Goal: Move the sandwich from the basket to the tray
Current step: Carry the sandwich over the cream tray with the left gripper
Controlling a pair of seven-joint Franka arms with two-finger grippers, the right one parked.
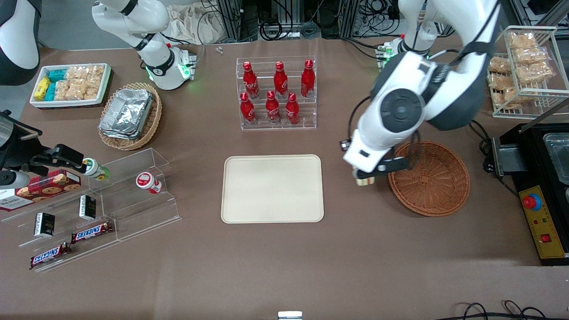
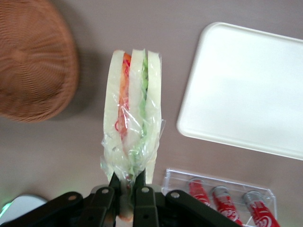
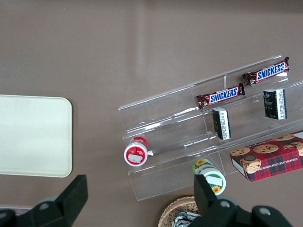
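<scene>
Carrying: the sandwich (image 2: 131,118) is pinched at one narrow end between the closed jaws of the gripper (image 2: 127,187), with the rest of the wedge sticking straight out past the fingertips.
Where it is: up in the air over bare table, between the basket (image 1: 429,178) and the tray (image 1: 272,188), already clear of the basket rim. In the front view only a bit of it peeks out under the arm (image 1: 365,180).
How it'll handle: looks light and squishy, soft bread in thin crinkly plastic wrap. I'd guess the wrap is slippery and the layers could slide or squash if squeezed hard.
Grip spot: the jaws clamp across the flat bread faces near the end, which seems right, since pressing on the filling edge would probably split it.
Tray: sits off to one side of the jaws, nothing on it.
Basket: off to the opposite side, looks empty.
Next, my guess: slide over the tray, lower gently, let go low.
</scene>
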